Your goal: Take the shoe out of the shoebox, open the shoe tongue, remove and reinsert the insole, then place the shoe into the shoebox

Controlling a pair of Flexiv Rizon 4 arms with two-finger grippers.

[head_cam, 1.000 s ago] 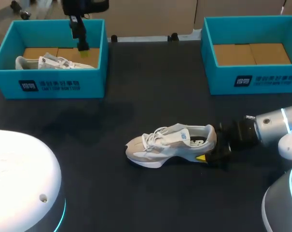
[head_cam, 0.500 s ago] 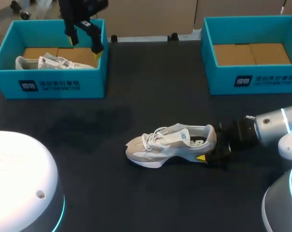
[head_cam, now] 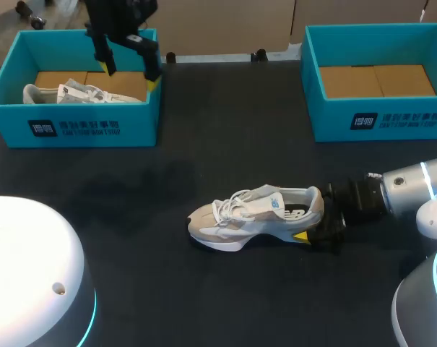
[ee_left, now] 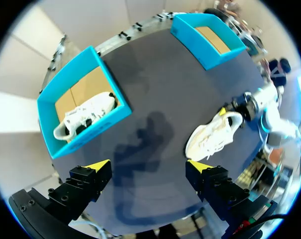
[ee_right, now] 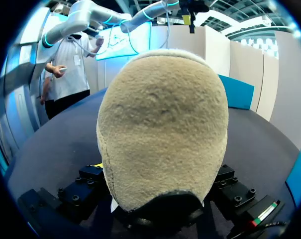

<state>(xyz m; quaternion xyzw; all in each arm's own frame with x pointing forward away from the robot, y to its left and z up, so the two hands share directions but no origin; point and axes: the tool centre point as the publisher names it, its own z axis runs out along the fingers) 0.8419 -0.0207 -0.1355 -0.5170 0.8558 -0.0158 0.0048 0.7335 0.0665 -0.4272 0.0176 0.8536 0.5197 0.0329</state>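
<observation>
Fingers of the right gripper are clamped on the heel of the shoe, one yellow tip showing on the near side; in the right wrist view the heel fills the space between them. Those of the left gripper are spread wide and hold nothing, hanging high over bare tabletop off the near right corner of the left shoebox, where a second shoe lies. The held shoe stands on its sole mid-table, its long axis running side to side: toe toward the left arm, heel toward the right, mouth upward. The left gripper is well apart from it, so the tongue looks like its job, reached across bare tabletop. The right shoebox sits well behind the heel, with nothing between.
</observation>
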